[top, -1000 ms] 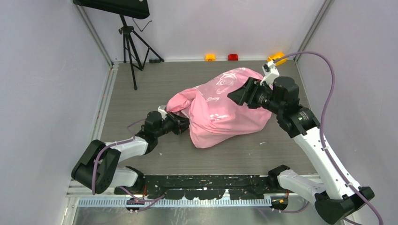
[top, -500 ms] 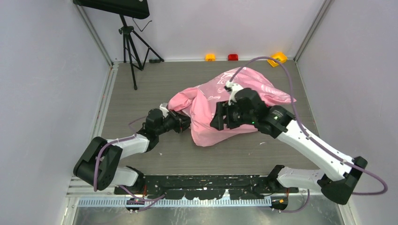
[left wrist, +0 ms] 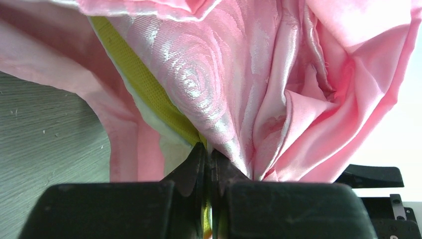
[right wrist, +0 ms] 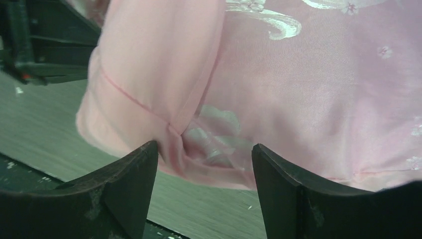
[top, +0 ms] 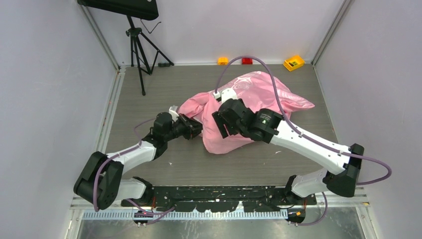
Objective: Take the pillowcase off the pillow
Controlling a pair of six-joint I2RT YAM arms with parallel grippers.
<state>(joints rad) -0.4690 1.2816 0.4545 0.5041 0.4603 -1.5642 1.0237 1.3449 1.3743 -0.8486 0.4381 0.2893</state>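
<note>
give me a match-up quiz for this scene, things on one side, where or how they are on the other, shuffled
Things:
1. left gripper
2. right gripper
3. pillowcase
4. tripod

Place or state:
a. standing at the far left of the table
b. open, pink fabric showing between its fingers
c. shut on the yellow edge of the pillow
d. pink, bunched up mid-table

Pairs: 1-c, 2-b, 3-d, 4-a
</note>
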